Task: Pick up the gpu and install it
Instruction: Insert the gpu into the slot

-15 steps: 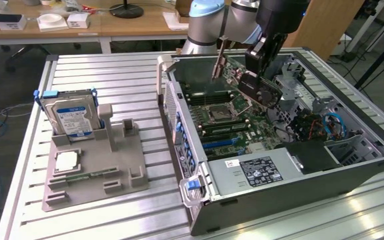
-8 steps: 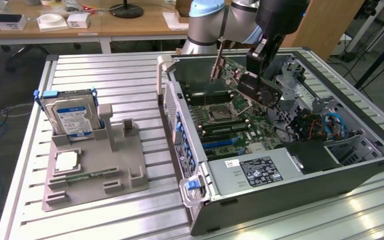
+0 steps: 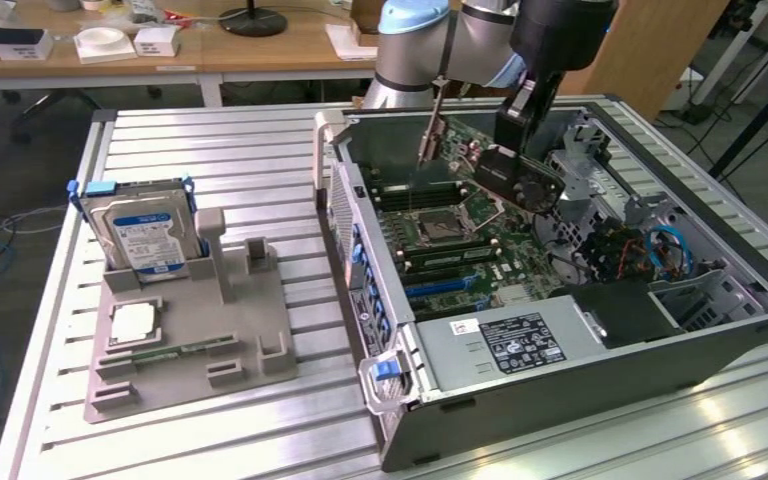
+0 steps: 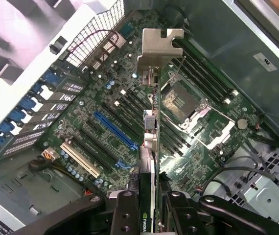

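The gpu (image 3: 524,185) hangs tilted over the open computer case (image 3: 598,400), and its silver bracket (image 3: 427,140) points toward the case's back wall. My gripper (image 3: 508,140) is shut on the card from above. In the wrist view the gpu (image 4: 149,147) runs edge-on away from the fingers (image 4: 125,210), with the bracket (image 4: 159,46) at its far end. The card floats above the motherboard (image 4: 213,132), apart from it. A blue expansion slot (image 4: 115,131) lies just beside the card's line.
The motherboard's open processor socket (image 3: 435,228) and a silver power supply (image 3: 511,345) sit inside the case. On the exterior view's left, a grey holder (image 3: 191,340) carries a hard drive (image 3: 151,230), a processor (image 3: 135,322) and a memory stick (image 3: 177,352).
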`<state>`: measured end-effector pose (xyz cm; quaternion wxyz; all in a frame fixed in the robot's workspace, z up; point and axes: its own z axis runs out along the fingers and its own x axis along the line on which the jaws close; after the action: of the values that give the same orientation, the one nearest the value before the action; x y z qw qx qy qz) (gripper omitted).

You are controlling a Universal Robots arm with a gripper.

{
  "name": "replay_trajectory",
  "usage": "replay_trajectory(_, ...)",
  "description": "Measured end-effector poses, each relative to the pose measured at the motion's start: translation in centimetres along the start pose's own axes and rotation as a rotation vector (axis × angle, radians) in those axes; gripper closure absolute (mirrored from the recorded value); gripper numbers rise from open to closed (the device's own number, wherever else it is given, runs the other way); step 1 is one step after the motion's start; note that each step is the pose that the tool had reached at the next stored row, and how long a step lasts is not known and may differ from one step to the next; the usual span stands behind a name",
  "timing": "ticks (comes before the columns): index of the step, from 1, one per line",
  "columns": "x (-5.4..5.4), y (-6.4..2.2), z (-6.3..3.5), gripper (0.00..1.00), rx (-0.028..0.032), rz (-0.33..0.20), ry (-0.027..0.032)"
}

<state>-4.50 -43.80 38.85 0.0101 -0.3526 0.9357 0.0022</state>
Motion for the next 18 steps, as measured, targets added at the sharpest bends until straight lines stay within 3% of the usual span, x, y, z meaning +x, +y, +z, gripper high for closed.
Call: replay_trajectory(18,0.00,0.02,0.37,0.74,-0.0065,-0.134,-0.0037)
